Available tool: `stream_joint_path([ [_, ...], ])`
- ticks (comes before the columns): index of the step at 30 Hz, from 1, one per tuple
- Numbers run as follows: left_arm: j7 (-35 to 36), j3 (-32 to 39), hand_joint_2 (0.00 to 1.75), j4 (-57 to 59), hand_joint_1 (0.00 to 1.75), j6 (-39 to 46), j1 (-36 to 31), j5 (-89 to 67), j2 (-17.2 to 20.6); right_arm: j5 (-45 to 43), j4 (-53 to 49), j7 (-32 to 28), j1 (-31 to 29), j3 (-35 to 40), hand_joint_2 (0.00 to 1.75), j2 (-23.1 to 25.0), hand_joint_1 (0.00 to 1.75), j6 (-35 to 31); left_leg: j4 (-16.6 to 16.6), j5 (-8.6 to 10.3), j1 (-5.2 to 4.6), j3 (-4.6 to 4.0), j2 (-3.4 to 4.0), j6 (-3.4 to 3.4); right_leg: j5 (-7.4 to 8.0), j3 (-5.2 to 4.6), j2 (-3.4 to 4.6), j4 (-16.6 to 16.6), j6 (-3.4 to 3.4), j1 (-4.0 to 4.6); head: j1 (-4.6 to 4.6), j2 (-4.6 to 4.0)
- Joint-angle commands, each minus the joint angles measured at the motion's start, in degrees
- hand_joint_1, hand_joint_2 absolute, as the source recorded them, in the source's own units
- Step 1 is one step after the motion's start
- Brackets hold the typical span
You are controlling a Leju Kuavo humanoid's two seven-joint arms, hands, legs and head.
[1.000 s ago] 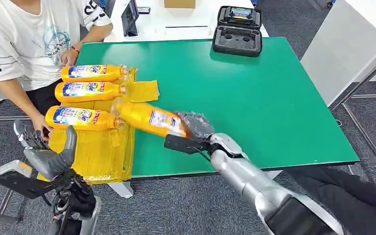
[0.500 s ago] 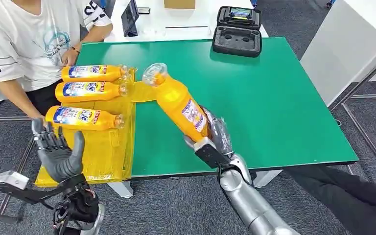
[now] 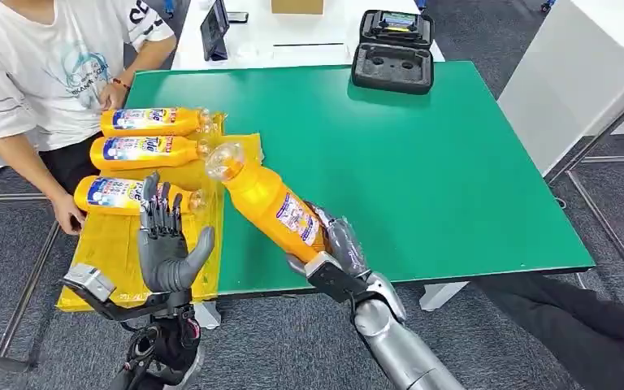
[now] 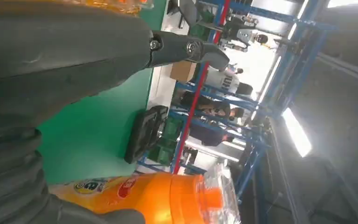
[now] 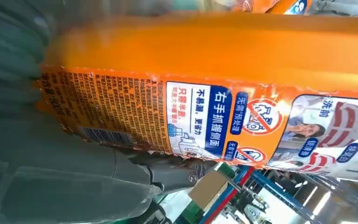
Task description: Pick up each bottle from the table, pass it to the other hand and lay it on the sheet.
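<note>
Gripping the orange bottle (image 3: 272,205) by its base, the right hand (image 3: 335,253) tilts it over the table's (image 3: 455,171) front edge toward the left hand (image 3: 166,244), whose fingers are spread and hold nothing.

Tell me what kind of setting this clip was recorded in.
Most likely a robotics lab or test workshop, not a home. A green table serves as the work surface, an open black equipment case sits at its far edge, and blue metal shelving stands behind, with people nearby.
</note>
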Motion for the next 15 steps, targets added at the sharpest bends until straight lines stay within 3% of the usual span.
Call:
stream_joint_path([
  [1,1.0,-6.5,1.75,8.2,0.00,-2.0,-4.1,-1.6,3.0,2.5,6.7,0.6,-3.0,2.9,1.75,2.7,1.75,3.0,-0.1,-0.09,-0.02,0.37,0.04,-0.04,-0.08,0.35,-0.04,-0.1,-0.02,0.00,0.02,0.00],
  [9,6.5,-8.1,1.75,16.1,0.00,-5.9,-5.5,-6.2,3.5,6.4,4.3,2.3,-1.4,3.1,1.75,1.4,1.75,4.1,-0.1,-0.11,-0.04,0.47,0.02,-0.04,-0.12,0.45,-0.07,-0.1,-0.02,-0.02,-0.02,0.00],
  [15,6.3,-7.1,1.75,20.2,0.00,-6.3,-5.5,-6.1,2.5,7.6,4.5,3.2,-0.8,3.5,1.75,1.7,1.75,4.6,-0.1,-0.06,-0.03,0.29,0.01,-0.02,-0.07,0.28,-0.05,-0.1,-0.01,-0.02,0.00,0.00],
])
